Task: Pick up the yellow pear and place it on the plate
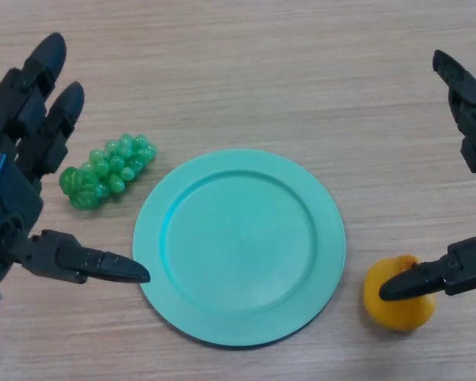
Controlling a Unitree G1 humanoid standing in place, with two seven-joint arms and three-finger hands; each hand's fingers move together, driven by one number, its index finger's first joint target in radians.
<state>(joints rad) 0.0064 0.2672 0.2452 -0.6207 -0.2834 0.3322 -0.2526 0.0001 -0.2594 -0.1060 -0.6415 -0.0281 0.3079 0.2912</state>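
A yellow pear (390, 306) lies on the wooden table at the lower right, just right of the teal plate (239, 246), which holds nothing. My right hand (470, 151) is open over the pear's side of the table; its thumb (428, 279) hangs above the pear and its fingers point up at the far right edge. My left hand (20, 159) is open at the left edge, with its thumb pointing toward the plate's left rim.
A bunch of green grapes (107, 169) lies on the table between my left hand and the plate's upper left rim.
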